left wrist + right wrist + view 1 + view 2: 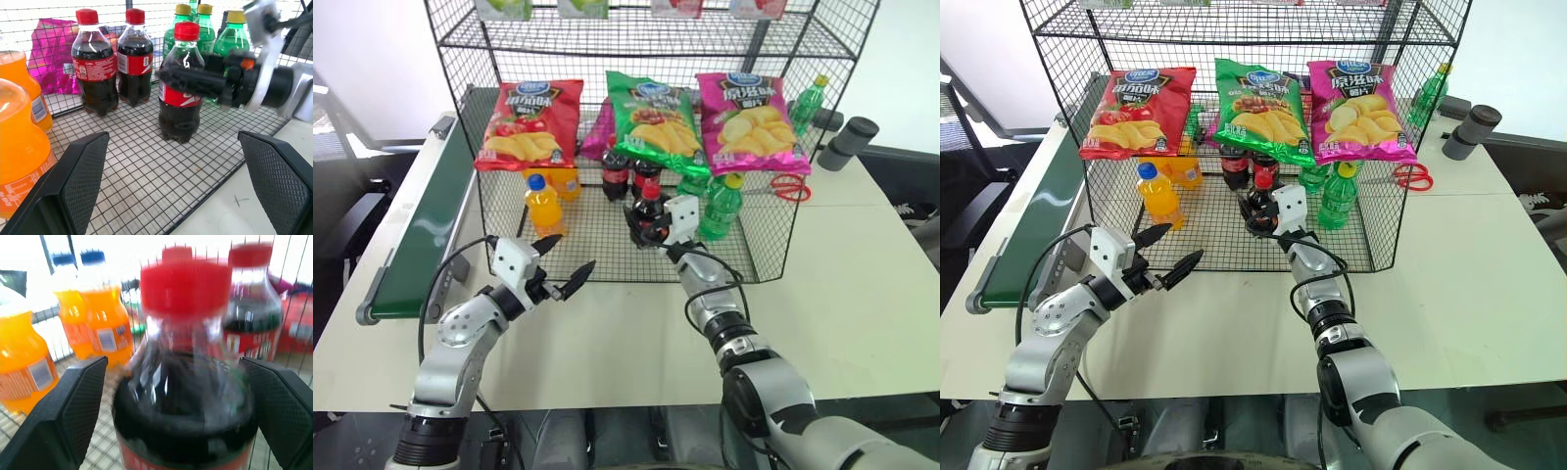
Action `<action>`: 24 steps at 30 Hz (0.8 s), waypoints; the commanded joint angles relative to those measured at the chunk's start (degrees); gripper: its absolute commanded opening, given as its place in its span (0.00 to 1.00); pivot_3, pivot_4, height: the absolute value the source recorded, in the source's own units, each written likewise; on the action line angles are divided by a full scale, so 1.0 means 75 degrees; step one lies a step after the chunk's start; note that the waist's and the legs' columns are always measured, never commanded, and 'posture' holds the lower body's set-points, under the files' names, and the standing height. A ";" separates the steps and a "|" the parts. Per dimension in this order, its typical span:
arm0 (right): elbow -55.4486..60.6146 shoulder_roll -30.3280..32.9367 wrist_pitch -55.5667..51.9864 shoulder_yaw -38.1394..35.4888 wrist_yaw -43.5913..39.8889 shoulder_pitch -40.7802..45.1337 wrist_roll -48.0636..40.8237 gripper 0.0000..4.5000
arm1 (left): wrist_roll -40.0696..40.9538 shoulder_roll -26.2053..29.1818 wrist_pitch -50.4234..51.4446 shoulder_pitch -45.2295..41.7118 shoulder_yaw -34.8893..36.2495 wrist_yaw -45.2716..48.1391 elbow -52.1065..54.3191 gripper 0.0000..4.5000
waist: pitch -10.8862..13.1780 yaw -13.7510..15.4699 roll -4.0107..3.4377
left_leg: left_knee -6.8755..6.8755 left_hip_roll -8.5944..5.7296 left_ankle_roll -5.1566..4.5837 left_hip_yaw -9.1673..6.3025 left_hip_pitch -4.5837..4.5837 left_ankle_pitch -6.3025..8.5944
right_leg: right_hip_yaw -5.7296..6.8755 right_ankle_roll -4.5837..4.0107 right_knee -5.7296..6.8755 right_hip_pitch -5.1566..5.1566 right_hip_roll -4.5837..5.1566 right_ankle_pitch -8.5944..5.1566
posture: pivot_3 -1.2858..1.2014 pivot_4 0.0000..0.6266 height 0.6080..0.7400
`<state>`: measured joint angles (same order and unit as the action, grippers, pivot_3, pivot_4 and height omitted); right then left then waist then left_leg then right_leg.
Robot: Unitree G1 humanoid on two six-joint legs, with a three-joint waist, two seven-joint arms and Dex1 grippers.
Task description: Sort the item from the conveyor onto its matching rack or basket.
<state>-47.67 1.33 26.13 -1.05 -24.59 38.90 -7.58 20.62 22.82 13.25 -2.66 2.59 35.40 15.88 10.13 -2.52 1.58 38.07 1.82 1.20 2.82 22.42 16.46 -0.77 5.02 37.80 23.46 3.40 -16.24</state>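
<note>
Three cola bottles now stand on the rack (759, 257) floor; the nearest cola bottle (649, 211) sits upright between the right gripper's (653, 231) wide-open jaws, apparently released. Backing straight out should avoid tipping it. The left gripper (570, 264), jaws spread and empty, hovers over the front edge of the rack floor. Orange bottles (543, 204), green bottles (721, 206) and hanging chip bags (651, 122) crowd the retreat.

Head views overlook rack (460, 34); wrist views close.

"Coke" reads — faintly — on a cola bottle's red label (94, 67) in the rack.
</note>
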 commanded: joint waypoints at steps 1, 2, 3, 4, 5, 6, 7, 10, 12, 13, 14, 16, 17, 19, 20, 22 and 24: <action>0.1134 0.0197 -0.0091 -0.0065 -0.0439 -0.0328 -0.0307 0.99 | 0.0092 -0.0006 0.0012 -0.0081 0.0065 -0.0055 0.0271 1.00 | 0.0000 0.0002 0.0000 | 0.0000 0.0000 0.0000 0.0000 0.0000 0.0000 | 0.0000 0.0000 0.0000 0.0000 0.0000 0.0000 | 0.52 0.24 1.00; 0.1461 0.0290 -0.0216 -0.0038 -0.0564 -0.0481 -0.0354 0.99 | 0.0107 -0.0001 0.0023 -0.0082 0.0077 -0.0056 0.0270 1.00 | 0.0000 -0.0001 0.0000 | 0.0000 0.0000 0.0000 0.0000 0.0000 0.0000 | 0.0000 0.0000 0.0000 0.0000 0.0000 0.0000 | 0.52 0.24 1.00; 0.1757 0.0377 -0.0343 -0.0011 -0.0674 -0.0621 -0.0395 0.99 | 0.0121 0.0004 0.0034 -0.0083 0.0087 -0.0061 0.0271 1.00 | 0.0000 0.0000 0.0000 | 0.0000 0.0000 0.0000 0.0000 0.0000 0.0000 | 0.0000 0.0000 0.0000 0.0000 0.0000 0.0000 | 0.52 0.24 1.00; 0.2088 0.0503 -0.0502 0.0019 -0.0791 -0.0789 -0.0428 0.99 | 0.0130 0.0008 0.0042 -0.0086 0.0092 -0.0064 0.0269 1.00 | 0.0000 0.0000 0.0000 | 0.0000 0.0000 0.0000 -0.0001 0.0000 0.0000 | 0.0000 0.0000 0.0000 0.0000 0.0000 0.0000 | 0.52 0.24 1.00; 0.2385 0.0615 -0.0630 0.0036 -0.0877 -0.0942 -0.0453 0.99 | 0.0135 0.0011 0.0049 -0.0091 0.0095 -0.0067 0.0266 1.00 | 0.0000 0.0001 -0.0001 | 0.0000 0.0000 0.0000 -0.0001 0.0000 0.0000 | 0.0000 0.0000 0.0000 0.0000 0.0000 0.0000 | 0.52 0.24 1.00; 0.2661 0.0713 -0.0778 0.0040 -0.0949 -0.1084 -0.0494 0.99 | 0.0137 0.0012 0.0054 -0.0095 0.0095 -0.0069 0.0265 1.00 | 0.0000 0.0001 -0.0001 | 0.0000 0.0000 0.0000 -0.0002 0.0000 0.0000 | 0.0000 0.0000 0.0000 0.0000 0.0001 0.0000 | 0.52 0.24 1.00; 0.2966 0.0833 -0.0953 0.0048 -0.1041 -0.1244 -0.0539 0.99 | 0.0142 0.0013 0.0060 -0.0103 0.0097 -0.0068 0.0260 1.00 | 0.0000 0.0003 -0.0001 | 0.0000 0.0000 0.0000 -0.0002 0.0000 0.0000 | 0.0000 0.0000 0.0000 0.0000 0.0001 0.0000 | 0.52 0.24 1.00; 0.4160 0.1438 -0.1712 0.0060 -0.1530 -0.1946 -0.0771 0.99 | 0.0154 0.0052 0.0119 -0.0170 0.0134 -0.0064 0.0190 1.00 | -0.0001 0.0009 -0.0002 | 0.0000 0.0000 0.0000 -0.0002 0.0000 0.0000 | 0.0000 0.0000 0.0000 0.0000 0.0001 0.0000 | 0.52 0.24 1.00; 0.5035 0.1917 -0.2331 -0.0010 -0.1895 -0.2478 -0.1087 0.99 | 0.0137 0.0111 0.0204 -0.0201 0.0185 -0.0083 0.0137 1.00 | -0.0001 0.0032 -0.0002 | 0.0000 0.0000 -0.0001 -0.0003 0.0000 0.0001 | -0.0001 0.0000 -0.0002 -0.0002 0.0002 0.0000 | 0.52 0.24 1.00; 0.5454 0.2170 -0.2638 -0.0054 -0.2082 -0.2742 -0.1265 0.99 | 0.0133 0.0145 0.0226 -0.0209 0.0214 -0.0083 0.0112 1.00 | -0.0001 0.0035 -0.0002 | 0.0000 0.0000 -0.0001 -0.0003 0.0000 0.0001 | 0.0000 0.0000 -0.0004 -0.0003 0.0003 0.0000 | 0.52 0.24 1.00; 0.5822 0.2403 -0.2900 -0.0102 -0.2230 -0.2974 -0.1414 0.99 | 0.0148 0.0178 0.0236 -0.0212 0.0249 -0.0069 0.0091 1.00 | -0.0001 0.0047 -0.0003 | -0.0001 -0.0001 -0.0001 -0.0003 0.0001 0.0001 | 0.0000 0.0000 -0.0006 -0.0004 0.0003 0.0000 | 0.52 0.24 1.00; 0.6646 0.2982 -0.3515 -0.0293 -0.2546 -0.3544 -0.1813 0.99 | 0.0166 0.0300 0.0263 -0.0202 0.0358 -0.0036 0.0033 1.00 | -0.0001 0.0061 -0.0003 | 0.0000 -0.0001 -0.0002 -0.0003 0.0000 0.0001 | -0.0001 0.0000 -0.0009 -0.0006 0.0003 0.0000 | 0.52 0.24 1.00; 0.6999 0.3285 -0.3778 -0.0414 -0.2691 -0.3826 -0.1983 0.99 | 0.0158 0.0387 0.0292 -0.0197 0.0392 0.0001 -0.0007 1.00 | -0.0001 0.0055 -0.0003 | -0.0001 -0.0001 -0.0002 -0.0003 0.0000 0.0001 | -0.0001 0.0000 -0.0010 -0.0006 0.0003 0.0000 | 0.52 0.24 1.00; 0.7585 0.3852 -0.4202 -0.0695 -0.2962 -0.4384 -0.2273 0.99 | 0.0193 0.0532 0.0302 -0.0171 0.0507 0.0077 -0.0097 1.00 | -0.0002 0.0071 -0.0006 | -0.0001 0.0000 -0.0002 -0.0003 -0.0002 0.0001 | -0.0001 -0.0001 -0.0010 -0.0008 0.0001 -0.0001 | 0.52 0.24 1.00; 0.7816 0.4107 -0.4383 -0.0851 -0.3085 -0.4648 -0.2403 0.99 | 0.0214 0.0623 0.0362 -0.0154 0.0554 0.0117 -0.0144 1.00 | -0.0002 0.0083 -0.0006 | -0.0001 0.0000 -0.0003 -0.0004 -0.0002 0.0001 | 0.0000 -0.0001 -0.0011 -0.0009 0.0001 -0.0001 | 0.52 0.24 1.00; 0.8140 0.4508 -0.4656 -0.1140 -0.3228 -0.5059 -0.2609 0.99 | 0.0201 0.0819 0.0445 -0.0112 0.0610 0.0206 -0.0237 1.00 | -0.0002 0.0066 -0.0006 | -0.0002 0.0000 -0.0003 -0.0004 -0.0004 0.0002 | 0.0000 -0.0001 -0.0017 -0.0012 -0.0001 -0.0001 | 0.52 0.24 1.00; 0.8332 0.4766 -0.4856 -0.1438 -0.3292 -0.5337 -0.2767 0.99 | 0.0207 0.0994 0.0334 -0.0033 0.0693 0.0391 -0.0281 1.00 | -0.0002 0.0060 -0.0006 | -0.0002 0.0000 -0.0004 -0.0004 -0.0008 0.0001 | 0.0000 -0.0002 -0.0018 -0.0017 -0.0001 -0.0001 | 0.52 0.24 1.00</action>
<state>11.41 35.94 -9.47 -9.33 -48.64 -0.75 -26.17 21.75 29.46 16.69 -3.18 6.23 37.10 13.34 10.12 -2.07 1.53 38.05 1.82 1.17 2.78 22.35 16.47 -0.77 5.00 37.67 23.33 3.39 -16.25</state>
